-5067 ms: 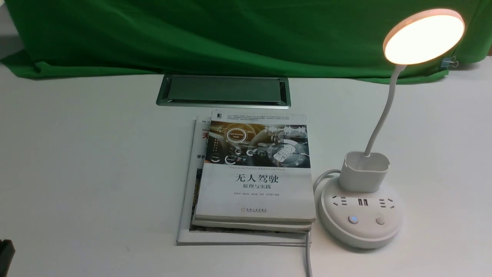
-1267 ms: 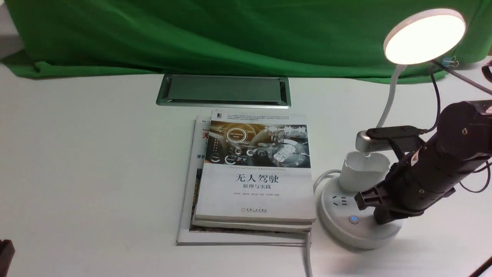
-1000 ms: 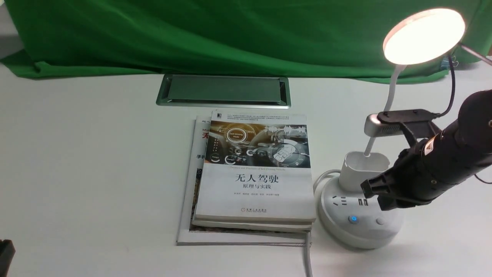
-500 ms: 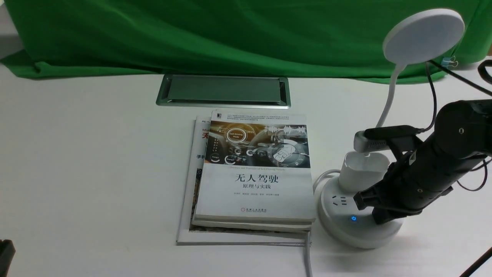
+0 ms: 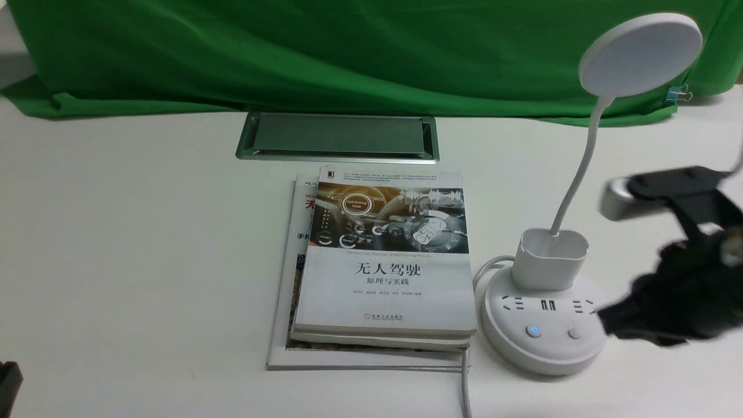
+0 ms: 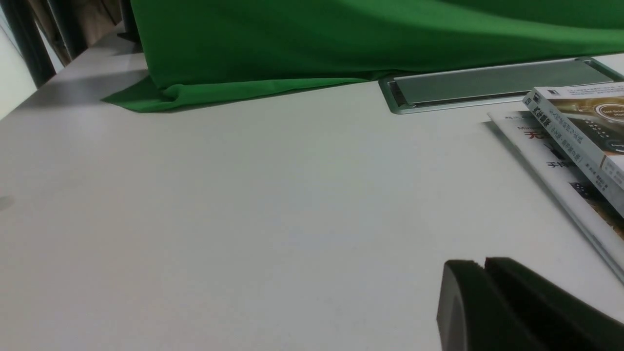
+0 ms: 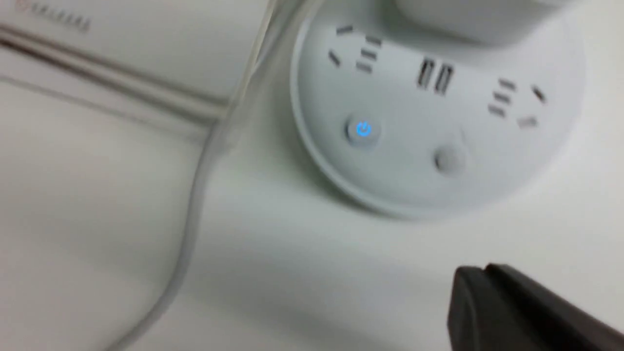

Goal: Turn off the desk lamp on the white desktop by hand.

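The desk lamp's disc head (image 5: 640, 55) is dark and unlit at the top right. Its thin neck (image 5: 577, 174) runs down to the cup holder (image 5: 549, 258) on the round socket base (image 5: 543, 331). The left button (image 5: 533, 331) glows blue and the right button (image 5: 574, 333) is plain; both also show in the right wrist view, the blue one (image 7: 363, 129) and the plain one (image 7: 448, 158). My right gripper (image 5: 609, 321) is blurred, shut and empty, just right of the base, clear of it. My left gripper (image 6: 482, 265) is shut and empty over the white desktop (image 5: 145, 244).
A stack of books (image 5: 383, 261) lies just left of the lamp base. The lamp's white cord (image 5: 464, 389) runs toward the front edge. The silver-framed cable hatch (image 5: 336, 136) sits behind the books, and green cloth (image 5: 319, 52) covers the back.
The lamp head went from lit to dark while my right gripper pressed on the base's right button. The right gripper has since pulled back to the right, off the base.
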You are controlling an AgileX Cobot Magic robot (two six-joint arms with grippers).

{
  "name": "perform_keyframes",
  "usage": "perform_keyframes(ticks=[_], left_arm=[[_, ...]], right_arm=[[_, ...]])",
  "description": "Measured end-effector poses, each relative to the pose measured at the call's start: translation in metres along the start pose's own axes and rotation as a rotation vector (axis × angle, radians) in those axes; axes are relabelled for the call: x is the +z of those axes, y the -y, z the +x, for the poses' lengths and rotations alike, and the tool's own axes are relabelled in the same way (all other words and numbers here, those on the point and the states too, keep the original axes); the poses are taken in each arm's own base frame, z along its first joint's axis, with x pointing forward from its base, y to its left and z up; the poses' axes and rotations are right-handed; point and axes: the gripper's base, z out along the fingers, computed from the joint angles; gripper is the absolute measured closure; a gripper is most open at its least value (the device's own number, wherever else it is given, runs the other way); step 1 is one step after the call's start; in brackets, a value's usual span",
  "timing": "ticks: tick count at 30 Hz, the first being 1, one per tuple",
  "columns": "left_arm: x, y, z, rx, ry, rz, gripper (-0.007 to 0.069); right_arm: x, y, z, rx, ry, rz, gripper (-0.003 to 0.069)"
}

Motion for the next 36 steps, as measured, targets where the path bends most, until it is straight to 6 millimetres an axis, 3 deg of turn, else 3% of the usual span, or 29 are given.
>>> perform_keyframes(ticks=[5,11,16,20,25,26,27,28,31,36], left_arm=[[0.000,0.000,0.000,0.000,0.000,0.000,0.0605],[0.000,0.000,0.000,0.000,0.000,0.000,0.0605],[0.000,0.000,0.000,0.000,0.000,0.000,0.0605],[0.000,0.000,0.000,0.000,0.000,0.000,0.0605],[0.000,0.000,0.000,-0.001,0.000,0.000,0.0605],[0.000,0.000,0.000,-0.001,0.000,0.000,0.0605],[0.000,0.000,0.000,0.000,0.000,0.000,0.0605],[0.000,0.000,0.000,0.000,0.000,0.000,0.0605],[0.000,0.000,0.000,0.000,0.000,0.000,0.0605],[0.000,0.000,0.000,0.000,0.000,0.000,0.0605]], right_arm=[[-0.030,-0.001,0.029,-0.010,0.055,-0.004,0.0610],[-0.063,-0.003,0.036,-0.022,0.237,-0.010,0.0610],[-0.077,-0.003,0.037,-0.026,0.369,-0.013,0.0604],[-0.082,0.001,0.050,-0.056,0.504,0.014,0.0601],[-0.058,0.021,0.106,-0.033,0.729,0.149,0.0613],[-0.056,0.022,0.109,-0.029,0.737,0.154,0.0613],[-0.044,0.026,0.129,-0.014,0.796,0.196,0.0612],[-0.043,0.027,0.131,-0.011,0.803,0.199,0.0612],[-0.015,0.031,0.167,0.008,0.890,0.250,0.0612],[-0.011,0.030,0.180,-0.002,0.974,0.274,0.0612]])
